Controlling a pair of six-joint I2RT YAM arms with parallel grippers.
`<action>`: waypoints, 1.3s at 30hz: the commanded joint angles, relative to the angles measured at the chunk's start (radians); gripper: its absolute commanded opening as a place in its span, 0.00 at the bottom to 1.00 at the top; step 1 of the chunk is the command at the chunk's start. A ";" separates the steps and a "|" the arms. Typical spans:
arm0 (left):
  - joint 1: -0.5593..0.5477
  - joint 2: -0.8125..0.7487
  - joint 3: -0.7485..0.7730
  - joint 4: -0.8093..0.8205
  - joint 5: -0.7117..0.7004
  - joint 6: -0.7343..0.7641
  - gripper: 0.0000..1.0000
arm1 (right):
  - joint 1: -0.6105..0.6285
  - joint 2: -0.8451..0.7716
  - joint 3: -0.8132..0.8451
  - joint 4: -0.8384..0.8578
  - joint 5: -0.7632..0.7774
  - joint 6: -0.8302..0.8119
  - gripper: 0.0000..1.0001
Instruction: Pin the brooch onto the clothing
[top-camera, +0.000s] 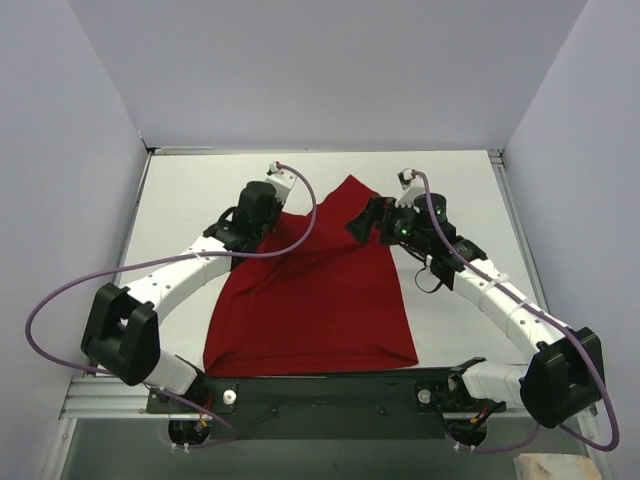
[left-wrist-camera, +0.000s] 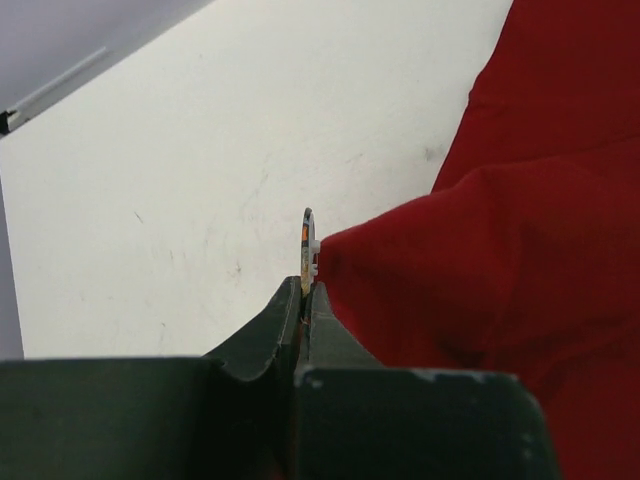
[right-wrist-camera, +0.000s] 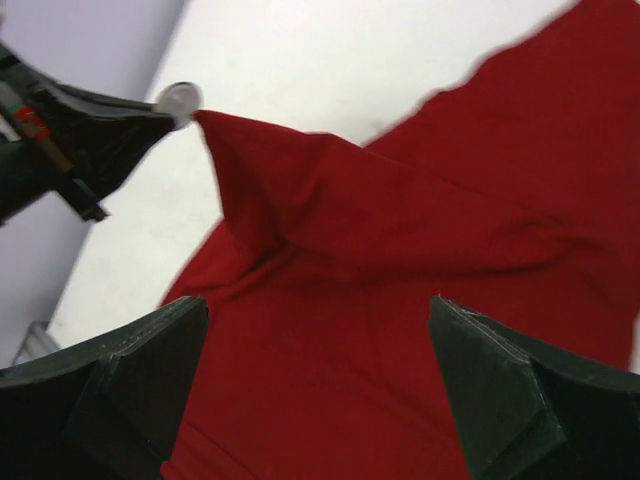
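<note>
Brooch (left-wrist-camera: 307, 238) in left pincer (left-wrist-camera: 305, 291), against clothing (left-wrist-camera: 480, 280)

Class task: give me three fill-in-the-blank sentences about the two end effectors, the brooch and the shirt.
The left end effector pinches the tiny round orange-patched brooch at the edge of a plain ____ cloth T-shirt.
The right end effector stands ____, holding nothing.
The T-shirt lies on a ____ table.
Missing words: red; open; white.

The clothing (top-camera: 320, 310) is soft, matt red cloth, creased just beside the left tool (left-wrist-camera: 305, 296), whose fingers look like dark matt plastic, like those of the right tool (right-wrist-camera: 315, 310). The brooch (left-wrist-camera: 307, 232) at the left tool's tip shows a thin, hard, faintly shiny rim. The counter (left-wrist-camera: 200, 150) beneath it is smooth matt white, lightly scuffed.
</note>
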 joint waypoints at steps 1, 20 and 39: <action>0.004 0.031 0.042 -0.059 -0.045 -0.064 0.06 | -0.037 -0.041 -0.004 -0.228 0.193 -0.019 1.00; 0.221 -0.201 -0.102 -0.456 0.242 -0.644 0.95 | -0.131 -0.199 -0.177 -0.711 0.353 0.115 1.00; 0.327 -0.212 -0.274 -0.887 0.239 -1.008 0.97 | -0.109 -0.245 -0.438 -0.854 0.046 0.257 0.71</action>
